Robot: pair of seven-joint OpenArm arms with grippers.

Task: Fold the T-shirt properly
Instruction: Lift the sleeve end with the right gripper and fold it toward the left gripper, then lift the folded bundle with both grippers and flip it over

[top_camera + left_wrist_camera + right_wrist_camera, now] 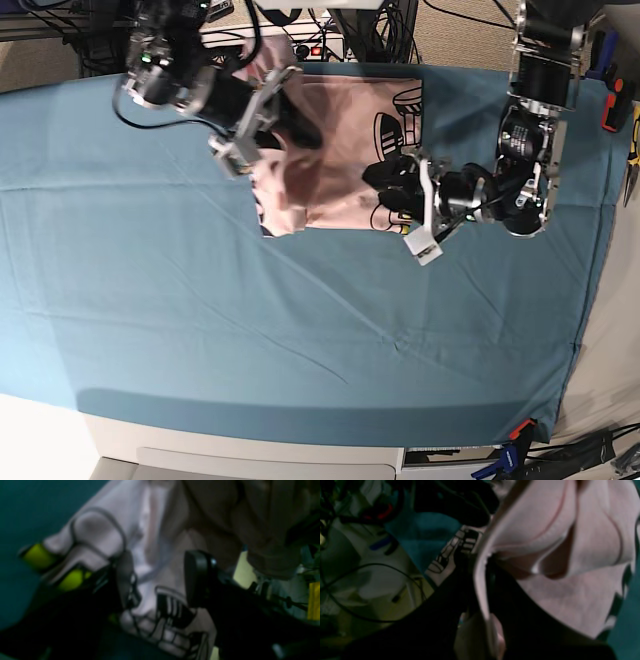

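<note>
The pale pink T-shirt (340,140) lies crumpled at the far middle of the teal tablecloth (300,330), its black print (385,125) along the right edge. My right gripper (288,105) is shut on a lifted fold at the shirt's left side. In the right wrist view a hemmed edge of the T-shirt (570,592) runs between the dark jaws of the right gripper (483,563). My left gripper (388,190) hovers at the shirt's printed right edge. In the left wrist view the left gripper (160,580) stands open, with the printed T-shirt (150,555) lying between its fingers (197,577).
Cables and equipment (330,25) crowd the floor behind the table's far edge. A red-handled tool (610,105) hangs at the right edge, and clamps (510,445) grip the cloth at the near right corner. The tablecloth stretches wide toward the front.
</note>
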